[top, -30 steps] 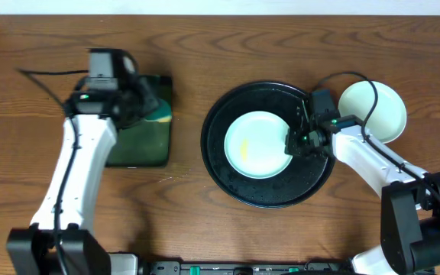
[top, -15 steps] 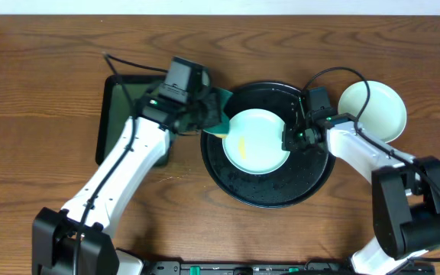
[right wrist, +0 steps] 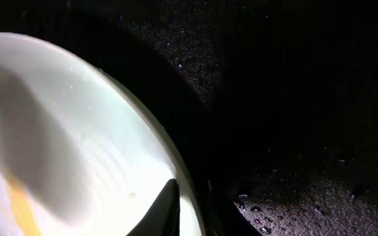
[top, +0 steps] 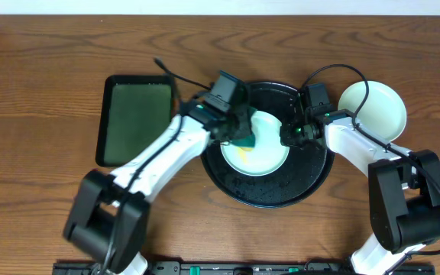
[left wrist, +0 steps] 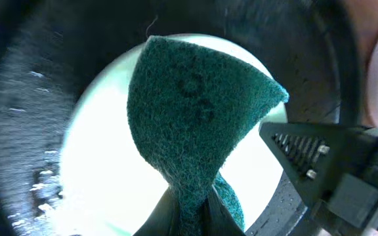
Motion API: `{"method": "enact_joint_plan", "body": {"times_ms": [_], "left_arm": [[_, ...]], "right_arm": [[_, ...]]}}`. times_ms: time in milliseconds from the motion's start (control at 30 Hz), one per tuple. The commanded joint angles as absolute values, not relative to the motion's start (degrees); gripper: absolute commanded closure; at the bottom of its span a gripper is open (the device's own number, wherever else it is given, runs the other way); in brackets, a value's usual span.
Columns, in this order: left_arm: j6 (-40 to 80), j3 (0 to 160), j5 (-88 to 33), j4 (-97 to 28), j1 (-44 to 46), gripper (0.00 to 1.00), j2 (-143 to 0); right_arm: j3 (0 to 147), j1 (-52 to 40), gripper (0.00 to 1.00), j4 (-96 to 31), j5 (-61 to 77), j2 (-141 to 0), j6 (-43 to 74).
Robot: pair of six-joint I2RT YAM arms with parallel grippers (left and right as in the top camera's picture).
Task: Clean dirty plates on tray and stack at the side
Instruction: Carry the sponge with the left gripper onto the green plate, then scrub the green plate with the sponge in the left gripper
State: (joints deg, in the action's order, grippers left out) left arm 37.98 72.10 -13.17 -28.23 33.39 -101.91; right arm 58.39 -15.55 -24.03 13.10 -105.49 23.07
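A pale mint-green plate (top: 262, 153) with a yellow smear lies on the round black tray (top: 266, 191). My left gripper (top: 243, 136) is shut on a teal scouring sponge (left wrist: 195, 124) and holds it over the plate's left part (left wrist: 104, 164). My right gripper (top: 290, 137) is slightly open at the plate's right rim (right wrist: 176, 164), one finger inside and one outside. The yellow smear (right wrist: 21, 206) shows in the right wrist view. Another pale plate (top: 380, 111) lies on the table right of the tray.
A dark-green rectangular tray (top: 134, 121) with a black rim lies at the left. The black tray's surface is wet (right wrist: 307, 196). Cables run over the tray's back edge. Wooden table all round.
My left arm swung from the rectangular tray at the left across to the black tray, bringing the sponge over the plate. My right gripper stayed on the plate's rim.
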Motion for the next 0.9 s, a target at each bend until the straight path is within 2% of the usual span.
{"method": "enact_joint_plan", "body": {"times_ms": [0,400,500,767,867], "left_arm": [[41.01,72.20,-12.62,-26.46,36.01,0.93,-104.18],[40.51,72.20,-12.38,-23.81,38.70,0.93,-115.24],[36.01,72.20,-10.31,-24.45,38.74,0.93,-118.13],[34.33,72.23,17.50,-35.62,38.63,0.92,-120.84],[34.33,72.23,23.33,-37.10,38.35,0.93,-120.53]], "right_arm": [[56.51,-16.10,0.85,-24.40,12.49,-109.73,23.79],[56.51,-15.75,0.84,-24.45,12.49,-109.73,23.77],[56.51,-15.75,0.85,-24.45,12.49,-109.73,23.75],[56.51,-15.75,0.86,-24.62,12.47,-109.73,23.73],[56.51,-15.75,0.89,-24.62,12.47,-109.73,23.73]]}}
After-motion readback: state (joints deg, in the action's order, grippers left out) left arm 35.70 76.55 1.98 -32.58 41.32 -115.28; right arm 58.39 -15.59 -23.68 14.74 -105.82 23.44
